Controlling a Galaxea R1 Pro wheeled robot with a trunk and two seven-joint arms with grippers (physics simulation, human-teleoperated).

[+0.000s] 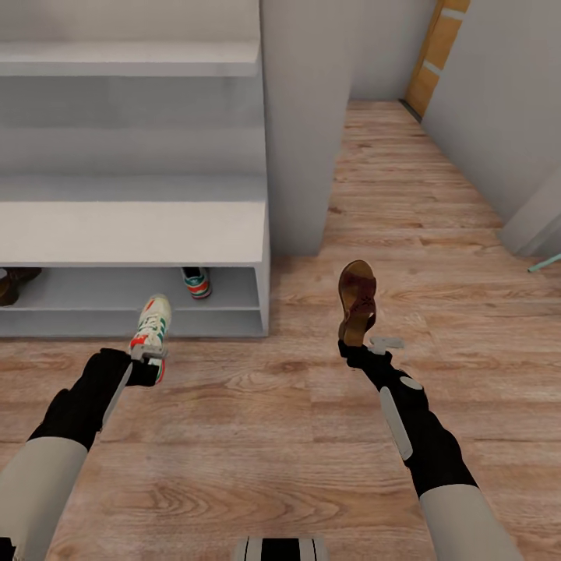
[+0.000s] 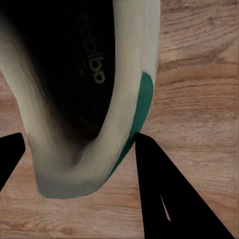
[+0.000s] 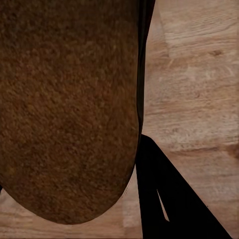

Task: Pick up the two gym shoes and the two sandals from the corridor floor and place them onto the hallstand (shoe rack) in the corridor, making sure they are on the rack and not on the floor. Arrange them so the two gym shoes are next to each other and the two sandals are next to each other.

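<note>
Pincers each grip a shoe before the rack (image 1: pixel 132 234): left pincer (image 1: pixel 148 360) pinches the sneaker (image 1: pixel 153 327) by its stiff heel; right pincer (image 1: pixel 354 347) clamps the light, floppy sandal (image 1: pixel 358 302) by its heel.

We see the pale hallstand (image 1: pixel 132 234) standing on the wood-plank corridor floor (image 1: pixel 257 436). On its lower shelf lie a gym shoe (image 1: pixel 197 282) and, well apart at the far left, a brown sandal (image 1: pixel 14 284).

A cream gym shoe (image 2: pixel 74 124) is hanging between the left gripper (image 2: pixel 79 154)'s two black fingers (image 2: pixel 169 194), its heel end gripped and its dark opening facing the camera; the insole lettering is probably a brand name. A green patch is showing by one finger. Wood-grain corridor floor (image 2: pixel 199 74) is lying beneath.
</note>
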